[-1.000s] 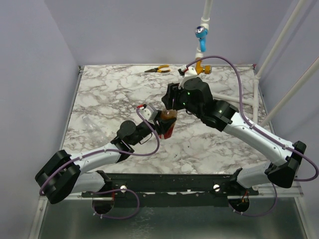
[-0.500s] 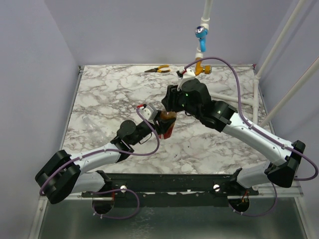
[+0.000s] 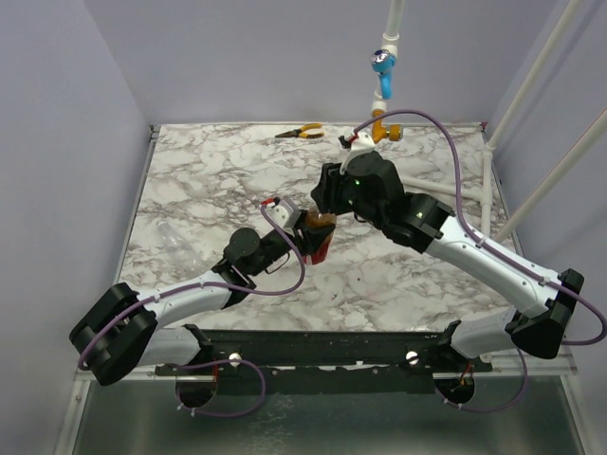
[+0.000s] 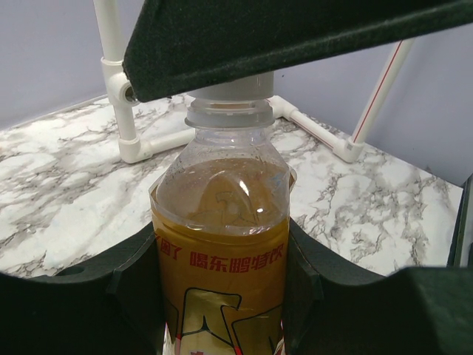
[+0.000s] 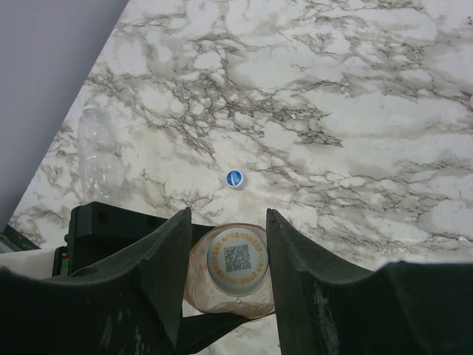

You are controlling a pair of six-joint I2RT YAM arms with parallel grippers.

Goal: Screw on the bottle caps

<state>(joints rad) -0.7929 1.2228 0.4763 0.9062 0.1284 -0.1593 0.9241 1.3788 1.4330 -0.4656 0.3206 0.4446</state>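
The right arm has eased its wrist a touch toward the left arm since a second ago and its jaws have drawn in, while the left arm has barely stirred. At the middle of the marble table (image 3: 190,171), the left gripper (image 3: 305,239) clamps the bottle (image 3: 321,239) upright by its gold label, jaws snug on both sides. The right gripper (image 5: 229,240) reaches in at a slant over the neck, its jaws part-way apart on either side of the white cap (image 5: 237,259) that sits on the mouth. One finger (image 5: 292,259) looks to be against the rim and a sliver of bottle shoulder shows on the other side, so whether the pinch has bitten cannot be told. Nor can it be told how far the cap is threaded. A blue cap (image 5: 234,178) lies loose on the table just beyond, and an empty clear bottle (image 5: 100,151) lies well off to the side. To do this step well, the right wrist likely needs to sit square over the neck's axis and close evenly on the rim. It should then press down lightly and turn, with the left grip held firm so the bottle cannot spin or tip. A tilted cap risks cross-threading.
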